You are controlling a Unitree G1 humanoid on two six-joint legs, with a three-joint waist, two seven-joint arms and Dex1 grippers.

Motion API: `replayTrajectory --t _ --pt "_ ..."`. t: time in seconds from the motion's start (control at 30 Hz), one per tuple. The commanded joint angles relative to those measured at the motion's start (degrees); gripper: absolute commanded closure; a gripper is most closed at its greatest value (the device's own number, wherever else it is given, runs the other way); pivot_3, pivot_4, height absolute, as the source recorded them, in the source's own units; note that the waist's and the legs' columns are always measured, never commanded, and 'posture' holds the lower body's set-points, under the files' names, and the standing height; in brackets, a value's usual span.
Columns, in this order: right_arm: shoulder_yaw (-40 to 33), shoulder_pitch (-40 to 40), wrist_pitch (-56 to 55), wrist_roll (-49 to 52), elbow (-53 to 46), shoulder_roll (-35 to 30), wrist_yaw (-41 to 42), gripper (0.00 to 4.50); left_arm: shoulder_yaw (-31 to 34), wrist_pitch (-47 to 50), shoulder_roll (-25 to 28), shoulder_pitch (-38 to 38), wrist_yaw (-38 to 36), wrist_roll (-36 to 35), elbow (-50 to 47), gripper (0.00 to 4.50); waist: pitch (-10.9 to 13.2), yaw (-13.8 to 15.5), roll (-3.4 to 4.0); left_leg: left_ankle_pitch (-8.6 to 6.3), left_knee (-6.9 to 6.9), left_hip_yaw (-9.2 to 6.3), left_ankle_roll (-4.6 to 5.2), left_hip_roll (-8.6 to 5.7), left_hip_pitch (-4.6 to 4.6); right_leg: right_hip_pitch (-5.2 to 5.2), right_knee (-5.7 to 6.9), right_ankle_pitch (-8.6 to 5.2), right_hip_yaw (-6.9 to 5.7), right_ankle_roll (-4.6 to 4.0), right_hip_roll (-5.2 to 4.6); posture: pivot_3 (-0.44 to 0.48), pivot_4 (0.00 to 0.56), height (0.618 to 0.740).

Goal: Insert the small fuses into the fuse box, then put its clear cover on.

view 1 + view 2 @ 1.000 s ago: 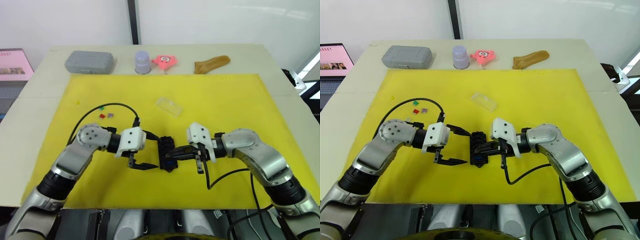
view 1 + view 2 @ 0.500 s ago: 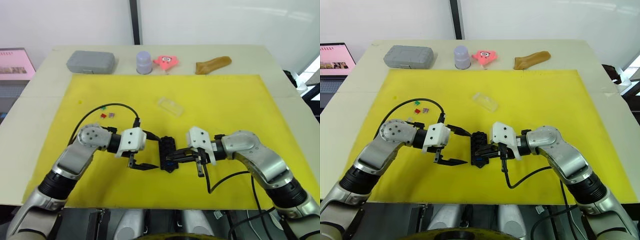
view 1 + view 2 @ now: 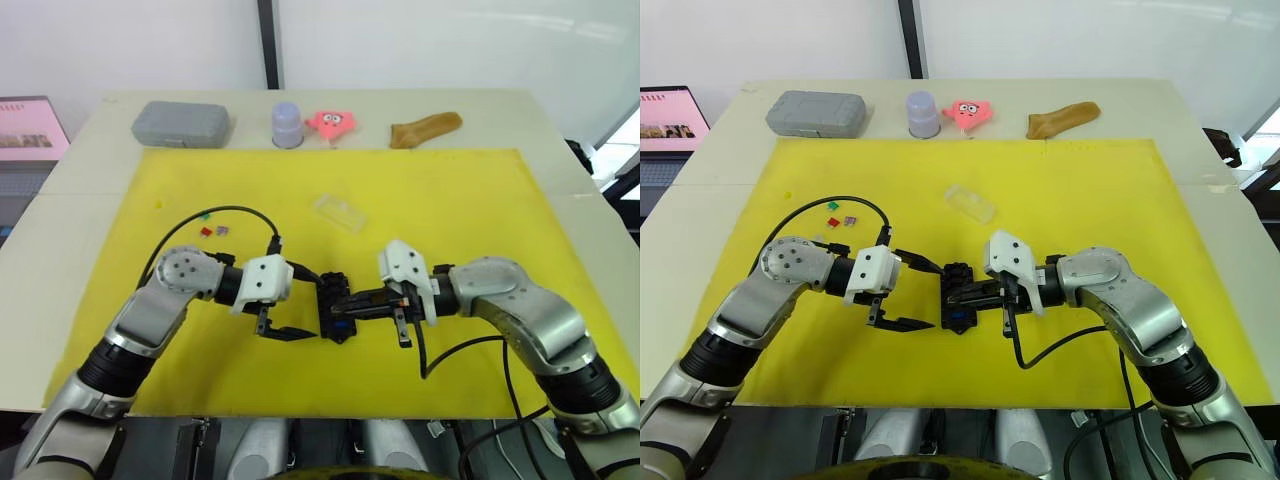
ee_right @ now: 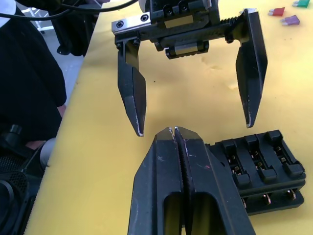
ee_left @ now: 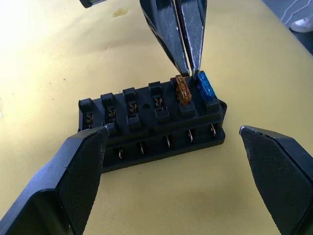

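1. Seating fuses is the step in hand: the right gripper (image 5: 188,68), fingers pressed together, has its tips at the amber blade fuse (image 5: 182,90) in the small black slotted fuse box (image 3: 336,306); whether they pinch it or just press it cannot be told.
2. A blue blade fuse (image 5: 206,87) sits in the end slot beside it; the other four top slots look unfilled.
3. Left gripper (image 3: 297,302) is spread wide, its fingers flanking the box without touching it.
4. Box lies in the yellow mat's (image 3: 480,200) front half, about mid-width.
5. Green, red and purple loose fuses (image 3: 211,228) lie close together toward the mat's left edge; the clear rectangular plastic cover (image 3: 338,212) lies behind the box, mid-mat.
6. Next, likely: release the amber fuse, fetch a loose one, align the blades.
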Motion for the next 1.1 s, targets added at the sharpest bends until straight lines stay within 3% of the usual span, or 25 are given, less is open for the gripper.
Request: replayTrajectory --t 0.03,0.17,0.33,0.43,0.6,0.73,0.9,1.1 --pt "3.0 0.6 -0.1 -4.0 1.2 -1.3 -1.2 4.44 0.6 -0.3 0.2 -0.2 -0.1 -0.8 -1.2 0.00 0.0 0.0 0.00 0.00 0.00 0.00 0.00 0.00 0.00 0.00 0.00 0.00 0.00 0.00 0.00 0.000 0.150 0.740" --pt "2.1 2.3 -0.1 -3.3 0.4 -1.5 -1.6 4.44 0.8 0.7 0.9 0.8 0.5 -0.6 -1.8 0.00 0.0 0.1 -0.04 0.00 0.00 -0.01 0.00 0.00 0.03 0.04 0.00 0.00 0.00 0.00 0.00 0.000 0.150 0.740" --pt "-6.7 2.4 3.8 7.2 -2.2 1.7 -2.9 4.44 4.0 6.5 2.2 4.3 2.5 -4.4 -5.9 0.00 0.0 0.0 -0.03 0.00 0.00 -0.01 0.00 0.00 0.02 0.04 -0.01 0.00 0.00 0.00 0.00 0.000 0.150 0.740" --pt "-17.3 2.4 8.5 17.4 -4.6 0.1 -3.6 4.44 10.8 13.6 3.1 10.2 7.4 -10.0 -11.2 0.00 0.0 -0.1 -0.01 -0.01 -0.02 -0.01 0.01 0.00 -0.01 0.00 0.00 0.00 0.01 0.00 0.00 0.000 0.150 0.740" --pt "-29.3 5.9 11.1 19.0 -3.9 -7.5 -6.0 4.44 30.8 29.6 7.2 23.6 13.7 -25.4 -20.1 0.00 0.0 0.0 -0.01 -0.01 -0.07 -0.02 0.01 0.03 0.02 0.02 -0.01 0.00 0.02 0.00 0.00 0.000 0.150 0.740" --pt "-36.0 12.2 8.5 16.0 -1.2 -15.5 -2.1 2.66 44.0 32.8 8.0 33.2 17.2 -28.2 -18.7 0.00 0.0 0.4 -0.01 -0.03 -0.09 -0.01 0.05 0.02 0.05 0.15 -0.16 0.00 0.02 0.00 -0.02 0.000 0.150 0.740" --pt "-42.2 17.4 3.5 11.8 7.0 -22.1 2.8 0.08 56.3 36.0 9.4 35.0 20.5 -30.3 -7.7 0.00 0.0 1.3 0.00 -0.04 -0.09 -0.01 0.06 0.04 0.16 0.34 -0.33 0.00 0.02 0.00 -0.02 0.000 0.150 0.740" --pt "-41.5 16.0 -2.6 7.7 12.7 -21.2 0.7 0.08 56.4 37.4 12.5 33.0 20.7 -30.4 0.4 0.00 0.0 1.3 0.01 -0.06 -0.10 0.00 0.08 0.03 0.16 0.36 -0.39 0.00 0.02 0.00 -0.02 0.000 0.150 0.740"
